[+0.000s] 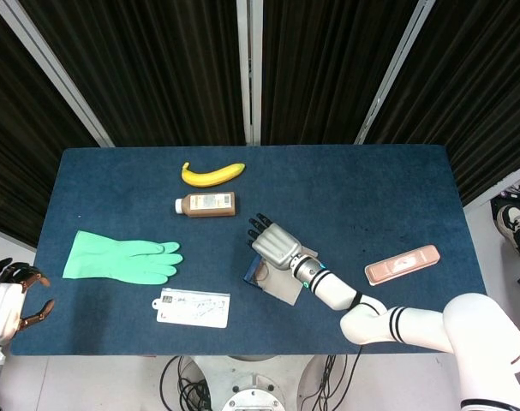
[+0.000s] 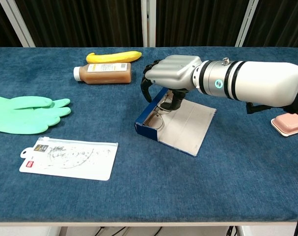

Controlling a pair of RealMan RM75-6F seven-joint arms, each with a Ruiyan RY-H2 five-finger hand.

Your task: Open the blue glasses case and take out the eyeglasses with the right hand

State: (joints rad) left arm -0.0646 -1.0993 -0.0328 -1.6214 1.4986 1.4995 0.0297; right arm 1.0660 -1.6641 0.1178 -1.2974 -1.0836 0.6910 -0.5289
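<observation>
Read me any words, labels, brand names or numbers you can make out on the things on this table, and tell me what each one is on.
No text can be read.
Brown bottle: pale label with print, too small to read.
Clear zip pouch: red tag and dark printing, blurred.
Pink case: white marking on the lid, illegible.
Right arm's wrist ring: small teal dot, no letters readable.

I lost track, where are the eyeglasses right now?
In the chest view the eyeglasses lie inside the open blue glasses case, mid-table, directly under the right robot hand.
</observation>
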